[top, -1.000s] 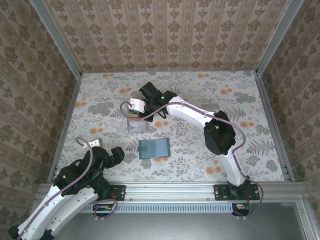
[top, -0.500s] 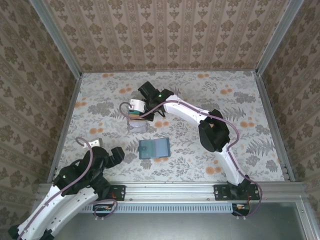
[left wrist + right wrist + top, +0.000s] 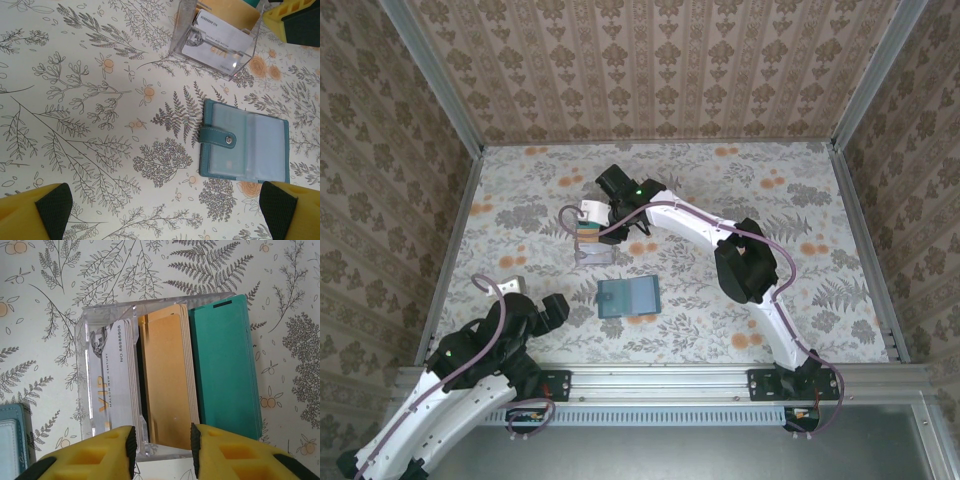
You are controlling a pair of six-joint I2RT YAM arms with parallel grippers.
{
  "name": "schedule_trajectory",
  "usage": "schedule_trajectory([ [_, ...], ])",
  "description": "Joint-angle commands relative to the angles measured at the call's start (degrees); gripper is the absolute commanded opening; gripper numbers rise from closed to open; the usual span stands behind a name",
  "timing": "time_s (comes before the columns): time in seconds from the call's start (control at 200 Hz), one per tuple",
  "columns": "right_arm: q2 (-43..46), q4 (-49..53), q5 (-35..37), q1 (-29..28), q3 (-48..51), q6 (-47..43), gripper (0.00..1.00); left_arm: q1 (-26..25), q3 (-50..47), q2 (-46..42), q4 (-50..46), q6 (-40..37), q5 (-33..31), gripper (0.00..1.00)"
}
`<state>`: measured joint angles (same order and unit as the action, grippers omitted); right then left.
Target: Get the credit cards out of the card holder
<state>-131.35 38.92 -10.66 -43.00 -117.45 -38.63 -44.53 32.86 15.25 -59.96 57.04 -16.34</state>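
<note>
Right pincer point(image 3: 162, 440) part-open and empty above flat glossy credit cards point(image 3: 222, 365) in clear rectangular tray point(image 3: 107, 312).

The card holder point(image 3: 12, 440) is cropped at the edge, apparently open.

- The right pincer point(image 3: 592, 218) is seen over a clear tray point(image 3: 594, 256), orange and teal credit cards point(image 3: 586, 232) beneath it.
- The card holder point(image 3: 628, 296) is laid flat on the counter point(image 3: 800, 200), nearer in.
- The left pincer point(image 3: 549, 309) is parked well apart.
</note>
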Motion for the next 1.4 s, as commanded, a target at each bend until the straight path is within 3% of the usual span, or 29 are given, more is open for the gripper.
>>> schedule_trajectory([
  [0.0, -0.41, -1.82, 1.40, 0.06, -1.64, 1.30, 0.39, 0.46, 0.01, 0.16, 1.06, -0.03, 0.44, 1.00],
  [0.2, 1.90, -5.40, 2.58, 0.05, 1.42, 5.00, 0.40, 0.46, -0.65, 0.39, 2.67, -1.18, 1.62, 1.00],
  [0.475, 15.51, -23.21, 5.51, 0.07, 20.80, 22.05, 0.39, 0.33, -2.83, 5.33, 12.80, -4.00, 7.48, 0.97],
  [0.815, 33.77, -31.69, 7.21, -0.15, 46.64, 51.28, 0.37, -0.42, -8.92, 15.04, 30.34, -4.05, 14.15, 0.69],
  [0.925, 38.64, -32.17, 7.15, -0.29, 54.45, 55.89, 0.38, -1.54, -10.97, 18.26, 35.29, -3.71, 14.67, 0.59],
  [1.1, 43.29, -32.51, 6.66, -0.82, 64.13, 61.69, 0.37, -2.65, -13.32, 24.47, 42.82, -3.42, 15.30, 0.56],
  [1.395, 43.03, -34.14, 5.58, -2.82, 71.88, 68.32, 0.31, -3.52, -12.60, 34.19, 48.63, -4.87, 16.14, 0.46],
])
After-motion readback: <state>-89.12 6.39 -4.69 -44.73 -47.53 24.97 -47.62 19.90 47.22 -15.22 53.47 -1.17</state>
